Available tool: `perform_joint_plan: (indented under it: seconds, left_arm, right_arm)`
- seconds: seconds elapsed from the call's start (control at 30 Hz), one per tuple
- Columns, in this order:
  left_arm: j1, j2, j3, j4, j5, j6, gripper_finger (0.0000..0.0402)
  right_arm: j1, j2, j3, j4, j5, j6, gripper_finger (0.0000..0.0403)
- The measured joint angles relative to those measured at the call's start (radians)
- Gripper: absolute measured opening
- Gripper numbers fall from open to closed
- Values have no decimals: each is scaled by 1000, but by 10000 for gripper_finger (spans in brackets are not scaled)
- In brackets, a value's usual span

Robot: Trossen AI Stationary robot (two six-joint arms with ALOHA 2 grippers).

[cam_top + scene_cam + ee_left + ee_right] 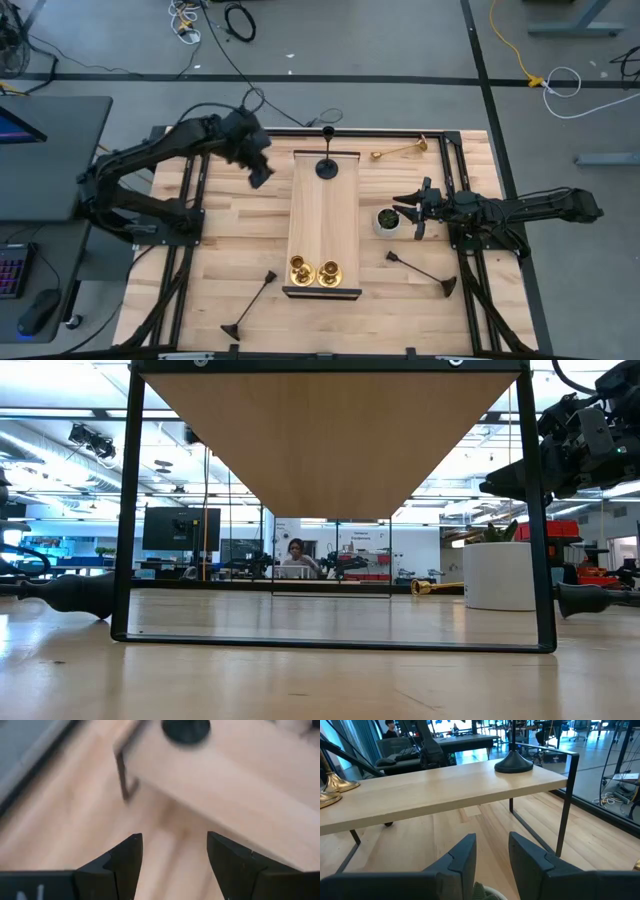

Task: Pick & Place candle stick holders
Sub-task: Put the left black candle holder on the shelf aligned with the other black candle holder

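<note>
A black candle stick holder is standing upright at the far end of the raised wooden shelf, and the left gripper is hovering just beside that end of the shelf, off its left edge, with its fingers about half open and nothing between them. In the left wrist view the holder's round black base is sitting on the board ahead of the parted fingers, apart from them. Two brass holders are standing side by side at the near end of the shelf. A third brass holder is lying on its side on the table near the far right corner. Two more black holders are lying on the table: one near the front left, one near the front right. The right gripper is waiting above the small white plant pot, its fingers standing partly apart and holding nothing.
</note>
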Motion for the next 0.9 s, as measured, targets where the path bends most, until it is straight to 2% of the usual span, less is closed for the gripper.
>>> perform_joint_plan:
  seconds: [0.23,0.43,0.73,0.9]
  left_arm:
    - [-153,-23,0,-295,-2,-287,220]
    - [-351,-18,-2,-421,-60,-504,220]
    - [-688,-21,-2,-447,-126,-833,220]
    - [-893,-21,-2,-441,-217,-1058,220]
  right_arm:
    - [0,0,0,0,0,0,114]
    - [0,0,0,0,0,0,114]
    - [0,0,0,0,0,0,114]
    - [0,0,0,0,0,0,114]
